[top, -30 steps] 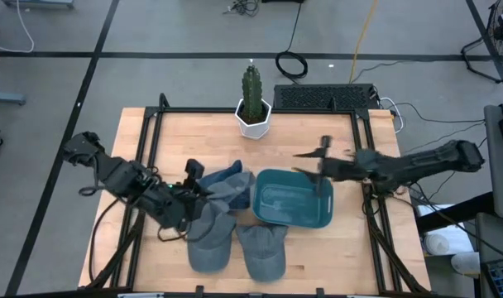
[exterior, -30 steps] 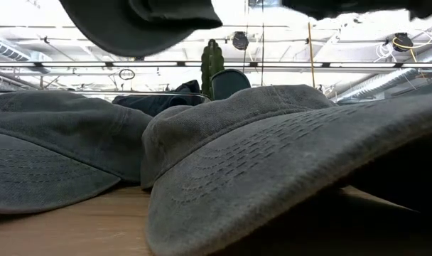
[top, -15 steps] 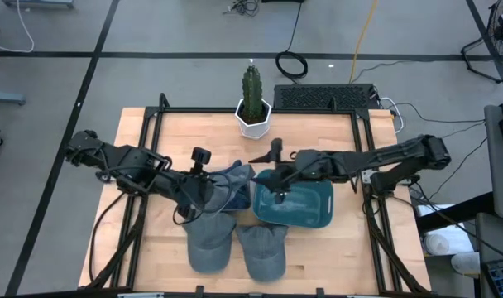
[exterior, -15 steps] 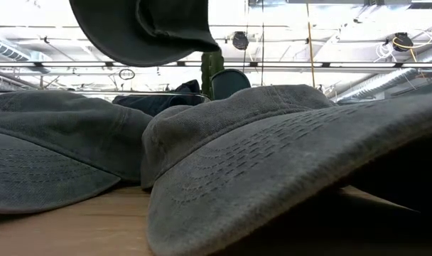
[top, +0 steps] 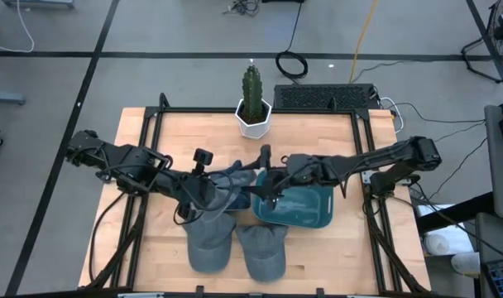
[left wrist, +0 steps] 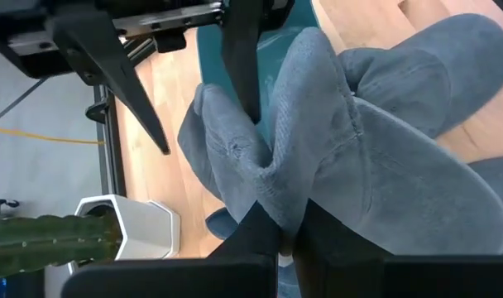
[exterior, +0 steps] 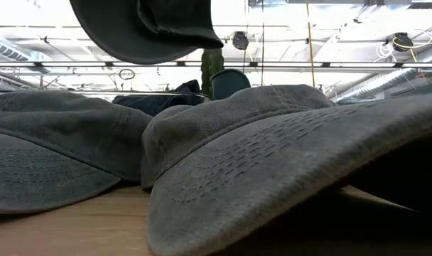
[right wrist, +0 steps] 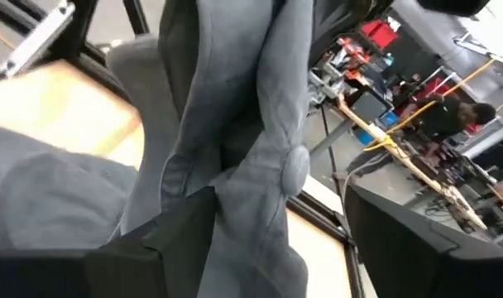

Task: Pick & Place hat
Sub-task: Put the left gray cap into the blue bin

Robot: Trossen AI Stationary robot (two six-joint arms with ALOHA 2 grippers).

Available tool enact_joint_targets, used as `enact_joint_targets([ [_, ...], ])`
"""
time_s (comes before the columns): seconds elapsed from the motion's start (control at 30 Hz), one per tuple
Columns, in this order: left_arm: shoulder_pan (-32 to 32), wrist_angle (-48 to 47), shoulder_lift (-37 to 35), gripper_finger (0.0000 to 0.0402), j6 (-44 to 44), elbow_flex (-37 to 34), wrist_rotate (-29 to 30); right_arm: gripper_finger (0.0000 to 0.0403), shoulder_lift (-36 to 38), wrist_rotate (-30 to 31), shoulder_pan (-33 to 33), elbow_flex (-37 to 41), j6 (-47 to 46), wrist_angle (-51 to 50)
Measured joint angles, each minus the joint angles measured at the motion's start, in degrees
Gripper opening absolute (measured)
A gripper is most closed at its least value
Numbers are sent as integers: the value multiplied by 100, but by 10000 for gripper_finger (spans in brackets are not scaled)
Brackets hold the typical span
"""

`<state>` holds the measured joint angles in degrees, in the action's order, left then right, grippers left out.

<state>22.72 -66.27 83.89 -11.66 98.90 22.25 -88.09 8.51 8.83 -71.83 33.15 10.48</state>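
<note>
A grey-blue hat [top: 233, 180] hangs in the air just left of the teal bin [top: 305, 207]; the low view shows the hat [exterior: 141, 28] well above the table. My left gripper [top: 214, 192] is shut on it from the left. My right gripper [top: 265, 176] reaches in from the right, over the bin's left rim. It stands open, with the hat's crown [right wrist: 268, 141] between its fingers. Two more grey hats [top: 210, 245] [top: 264, 250] lie flat on the wood near the front edge. My left gripper pinches a bunched fold of the hat's cloth [left wrist: 286, 194] between its two fingers [left wrist: 256, 232]. They come slanting down from the table's left. The hat is lifted clear of the table and spreads out beyond the fingertips. My right gripper: one finger [left wrist: 245, 74] lies close along the hat's fold; I cannot tell whether it touches.
A potted cactus [top: 252, 103] stands at the far edge, behind the hat. A black keyboard-like mat [top: 324, 97] lies far right. The black frame rails [top: 148, 149] run along both sides of the table. Bare wood shows at the far left and near right.
My right gripper has swept from over the bin's right side toward the table's left, across the bin, up to the held hat, and has rolled as it came. My left gripper has carried the hat a little toward the bin; the hat stays lifted.
</note>
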Motion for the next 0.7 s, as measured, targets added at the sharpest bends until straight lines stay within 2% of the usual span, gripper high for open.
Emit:
enact_joint_targets([
  [0.1,0,3,-1,12,16,-1,-45,226,9,-284,-95,0,-217,94],
  [0.17,0,8,1,12,42,-1,-95,193,5,-692,-194,-2,-419,86],
  [0.3,0,53,1,12,27,-1,-126,94,-93,-1754,-485,-2,-951,157],
  [0.4,0,143,1,12,9,-2,-125,19,-271,-2066,-628,1,-971,113],
  [0.6,7,396,3,12,132,-3,-126,3,-231,-2003,-605,-11,-494,158],
  [0.7,-9,683,7,19,419,-7,-123,2,-94,-1706,-466,7,-165,-61],
])
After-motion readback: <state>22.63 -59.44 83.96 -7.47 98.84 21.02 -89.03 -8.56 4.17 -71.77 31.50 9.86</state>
